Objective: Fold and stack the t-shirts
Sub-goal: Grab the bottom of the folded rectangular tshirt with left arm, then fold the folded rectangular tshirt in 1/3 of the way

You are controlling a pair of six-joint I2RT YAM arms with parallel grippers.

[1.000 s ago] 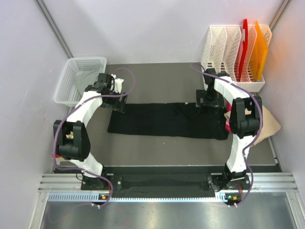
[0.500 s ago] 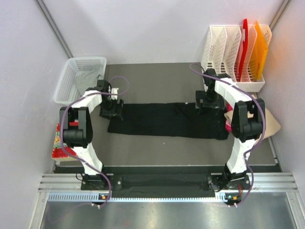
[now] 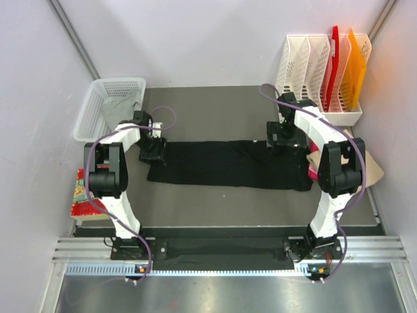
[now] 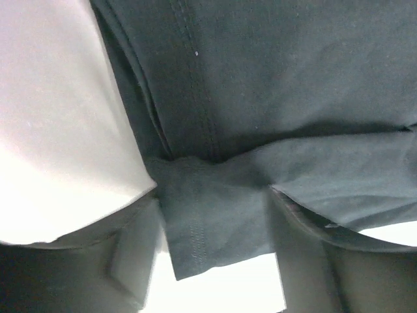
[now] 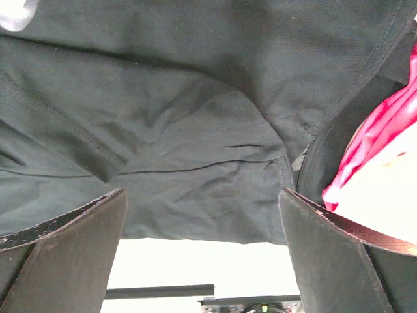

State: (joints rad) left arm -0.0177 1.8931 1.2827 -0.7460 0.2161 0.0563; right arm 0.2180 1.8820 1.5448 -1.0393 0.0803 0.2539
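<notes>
So the soft black t-shirt (image 3: 221,164) is laid out as a long flat strip across the middle of the dark grey surface (image 3: 215,111), with its long axis running straight left to right. That's the bit everything hangs on, because each arm is at one end of it. The left tool (image 3: 154,151) is down on the near-left corner and the right tool (image 3: 280,138) is above the cloth near the right end.

From the left wrist view, the fingers (image 4: 130,261) look still open, closing around a corner of the hem. The cloth lies in the gap but isn't pinched yet, so I'd call that one about to clamp on the shirt. The right wrist view is different: the fingers (image 5: 65,248) are wide apart, with the black cloth lying between them and nothing pinched.

My guess is the right side needs to close on its edge first, then both lift the near edge together and carry it toward the far edge. If only the left pulls, the strip will probably skew.

Other stuff around:
- a grey shirt (image 3: 120,107) sits in the white mesh plastic basket (image 3: 88,120) at far left
- a pink shirt (image 3: 313,168) touches the black one's right end, with a tan shirt (image 3: 368,171) just beyond it
- a red patterned flat packet (image 3: 81,195) is on the left, clear of the strip

No stack started yet, as far as I can see.
</notes>
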